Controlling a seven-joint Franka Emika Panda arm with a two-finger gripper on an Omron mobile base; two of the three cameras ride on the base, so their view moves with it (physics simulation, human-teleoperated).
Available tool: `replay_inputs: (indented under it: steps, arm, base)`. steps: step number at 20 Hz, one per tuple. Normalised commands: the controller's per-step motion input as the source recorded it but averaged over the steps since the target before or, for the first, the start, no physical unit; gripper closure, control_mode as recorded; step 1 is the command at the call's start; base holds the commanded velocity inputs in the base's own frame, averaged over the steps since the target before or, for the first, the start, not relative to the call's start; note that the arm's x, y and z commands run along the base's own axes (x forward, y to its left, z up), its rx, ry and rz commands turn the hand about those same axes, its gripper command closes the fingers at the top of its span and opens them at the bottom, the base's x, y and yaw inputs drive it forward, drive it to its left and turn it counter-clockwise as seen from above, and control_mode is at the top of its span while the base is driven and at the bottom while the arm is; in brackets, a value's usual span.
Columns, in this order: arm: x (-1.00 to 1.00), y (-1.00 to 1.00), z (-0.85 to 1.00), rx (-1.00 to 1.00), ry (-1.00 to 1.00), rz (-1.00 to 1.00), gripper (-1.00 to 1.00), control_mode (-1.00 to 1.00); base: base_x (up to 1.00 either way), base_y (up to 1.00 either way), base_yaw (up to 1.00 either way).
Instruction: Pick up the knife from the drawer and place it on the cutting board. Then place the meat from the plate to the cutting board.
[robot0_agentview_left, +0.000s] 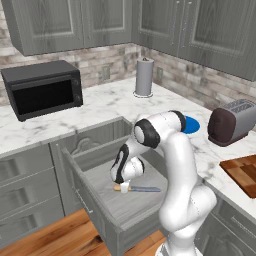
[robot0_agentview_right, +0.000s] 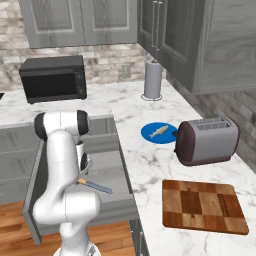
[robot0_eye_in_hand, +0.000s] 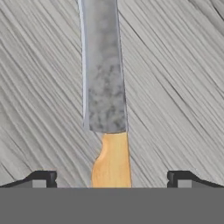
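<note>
Two-finger dark gripper (robot0_eye_in_hand: 111, 179) spread wide, one fingertip on each side of the light orange-tan wooden handle of the slim silver-bladed knife (robot0_eye_in_hand: 105, 87), not yet pinching it. Knife lying flat on the floor of the wide, shallow, pulled-out grey wood-grain drawer (robot0_agentview_left: 137, 210), gripper (robot0_agentview_left: 125, 188) low over its handle end. Likely trouble in closing: pinching the narrow handle too near its end, letting the blade droop or swing on the lift; closing too high and sliding off; pressing too low and scraping the drawer floor. Further off, risk of clipping the drawer wall or counter edge on the way out. Thick reddish-brown butcher-block cutting board (robot0_agentview_right: 204, 206) well apart to the right; beyond it, small grey-tan fish-shaped meat (robot0_agentview_right: 159, 131) on the flat round blue plate (robot0_agentview_right: 148, 134), just beside a brown toaster (robot0_agentview_right: 207, 140) — easy to bump on the later reach
</note>
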Motion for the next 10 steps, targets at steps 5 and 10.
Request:
replay_inputs:
  steps: [5,10]
  arm:
    - [0.01,0.03,-0.18,0.0,0.04,0.0,-1.0,-1.0]
    - [0.01,0.06,-0.19,0.0,0.04,0.0,-1.0,-1.0]
  base:
    - [0.0,0.0,0.0]
    - [0.0,0.0,0.0]
